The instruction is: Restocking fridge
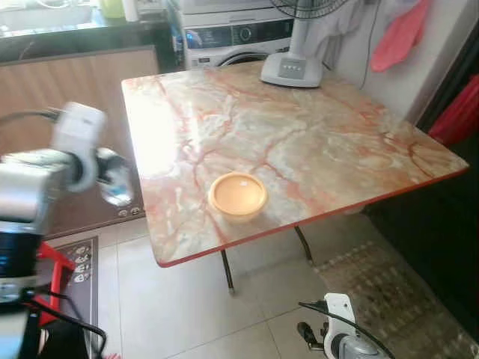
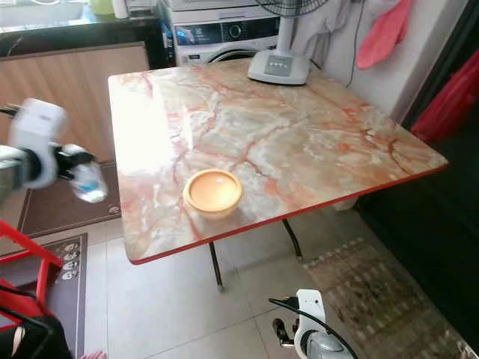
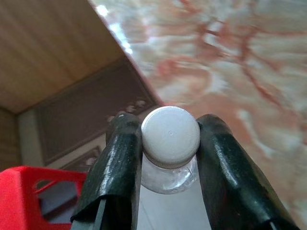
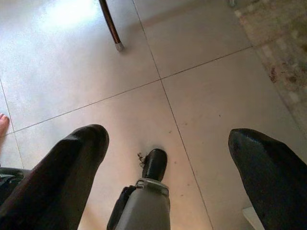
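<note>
Marble table (image 1: 314,142); orange bowl (image 1: 237,196), fan base (image 1: 291,69)

Silver arms with white wrist housings and black cables end in each end effector's glossy black fingers (image 3: 120,167).

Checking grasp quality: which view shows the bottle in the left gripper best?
Left wrist view: the bottle, white cap toward the camera, sits clamped between the left gripper fingers. Both eye views show it blurred, off the marble table's left edge.

Daylight glares white off the far-left part of my marble table (image 1: 299,149). My raised left arm (image 1: 45,176) smears with motion blur. My right wrist view is well lit, its fingers (image 4: 57,177) dark and clearly outlined.
</note>
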You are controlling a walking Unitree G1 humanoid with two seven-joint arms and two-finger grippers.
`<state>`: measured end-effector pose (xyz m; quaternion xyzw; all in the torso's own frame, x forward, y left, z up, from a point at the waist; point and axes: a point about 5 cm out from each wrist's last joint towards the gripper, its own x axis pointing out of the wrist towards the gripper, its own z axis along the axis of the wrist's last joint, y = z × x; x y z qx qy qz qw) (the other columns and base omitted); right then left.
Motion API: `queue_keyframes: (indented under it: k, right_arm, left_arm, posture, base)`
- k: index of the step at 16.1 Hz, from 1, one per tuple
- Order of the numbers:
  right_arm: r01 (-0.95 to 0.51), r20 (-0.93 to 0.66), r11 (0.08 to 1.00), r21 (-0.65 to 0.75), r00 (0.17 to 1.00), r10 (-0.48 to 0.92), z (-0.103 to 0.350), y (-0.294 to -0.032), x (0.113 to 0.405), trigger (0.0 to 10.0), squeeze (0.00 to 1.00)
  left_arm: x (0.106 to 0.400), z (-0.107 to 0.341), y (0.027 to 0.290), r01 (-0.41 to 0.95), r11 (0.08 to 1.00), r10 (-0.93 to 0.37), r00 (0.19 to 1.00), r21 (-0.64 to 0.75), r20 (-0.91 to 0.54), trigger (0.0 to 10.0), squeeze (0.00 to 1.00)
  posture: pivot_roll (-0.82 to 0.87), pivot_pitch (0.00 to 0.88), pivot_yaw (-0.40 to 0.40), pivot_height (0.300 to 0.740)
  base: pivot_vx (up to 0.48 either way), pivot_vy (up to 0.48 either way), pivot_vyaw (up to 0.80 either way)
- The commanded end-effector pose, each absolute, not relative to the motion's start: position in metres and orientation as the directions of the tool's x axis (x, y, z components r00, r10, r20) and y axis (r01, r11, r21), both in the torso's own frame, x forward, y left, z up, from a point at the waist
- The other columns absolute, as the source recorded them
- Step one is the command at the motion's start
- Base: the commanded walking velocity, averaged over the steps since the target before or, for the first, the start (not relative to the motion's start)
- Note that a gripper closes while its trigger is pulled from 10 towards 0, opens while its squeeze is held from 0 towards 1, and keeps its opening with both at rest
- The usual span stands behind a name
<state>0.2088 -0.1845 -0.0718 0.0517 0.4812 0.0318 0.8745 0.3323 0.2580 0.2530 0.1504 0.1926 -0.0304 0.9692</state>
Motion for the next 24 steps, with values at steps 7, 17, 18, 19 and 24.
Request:
queue_keyframes:
  k: [7,17,18,19,24]
  right_arm:
    - [-0.009,-0.845,0.995,0.098,0.527,0.088,-0.071,-0.187,0.21,10.0,0.0]
    - [0.085,-0.835,0.993,0.088,0.55,0.026,-0.072,-0.187,0.21,10.0,0.0]
    - [0.117,-0.835,0.988,0.098,0.549,0.018,-0.072,-0.188,0.209,10.0,0.0]
    - [0.163,-0.835,0.98,0.112,0.551,0.003,-0.073,-0.188,0.208,10.0,0.0]
    - [0.284,-0.845,0.948,0.14,0.533,-0.035,-0.076,-0.189,0.203,10.0,0.0]
  left_arm:
    - [0.298,0.117,0.337,-0.184,0.962,0.262,0.837,0.203,-0.481,10.0,0.0]
    - [0.196,-0.049,0.285,-0.189,0.944,0.327,0.627,0.27,-0.707,10.0,0.0]
    - [0.191,-0.056,0.277,-0.19,0.949,0.314,0.617,0.251,-0.722,10.0,0.0]
    - [0.187,-0.06,0.272,-0.193,0.95,0.313,0.606,0.246,-0.731,10.0,0.0]
    - [0.172,-0.073,0.258,-0.079,0.951,0.289,0.572,0.3,-0.768,10.0,0.0]
  posture:
    - [0.17,0.0,-0.042,0.74]
    - [0.15,0.0,-0.04,0.74]
    - [0.15,0.0,-0.043,0.74]
    - [0.15,0.0,-0.045,0.74]
    - [0.14,0.0,-0.048,0.74]
  base:
    - [0.0,0.0,0.0]
    - [0.0,0.0,0.0]
    - [0.0,0.0,0.0]
    - [0.0,0.0,0.0]
    - [0.0,0.0,0.0]
